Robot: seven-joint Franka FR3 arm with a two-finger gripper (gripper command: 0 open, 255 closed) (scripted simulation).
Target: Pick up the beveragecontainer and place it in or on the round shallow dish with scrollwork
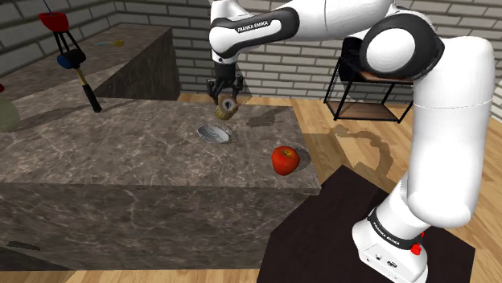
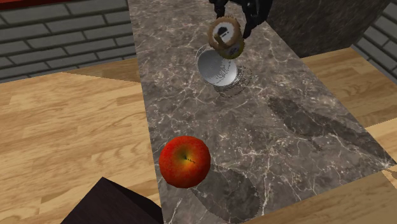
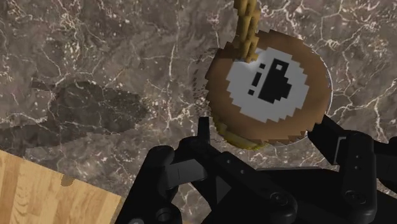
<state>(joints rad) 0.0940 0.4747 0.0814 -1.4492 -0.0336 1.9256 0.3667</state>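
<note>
Since the beverage container [image 1: 228, 110] is clamped in the gripper [image 1: 225, 98] and hangs clear of the marble counter [image 1: 121, 153], the pick-up looks done and only the placing is left. The container is a brown, cup-like thing with a knobbly handle, held tilted on its side. It hangs just above the round shallow dish [image 1: 215, 133], which lies flat on the counter. In the second exterior view it overlaps the dish's far rim, so I judge it close to the dish but not yet centred over it. What remains is a short shift over the middle, a lowering and a release. A red apple [image 1: 285, 159] sits at the counter's near right corner in the shoulder view, well apart from the dish.

The white arm [image 1: 450, 104] carries FRANKA EMIKA in white letters on a dark band on the link above the wrist, and a band near its foot has print too small to read. The container's face toward the wrist camera shows a pale disc with a dark blot, which spells nothing
</note>
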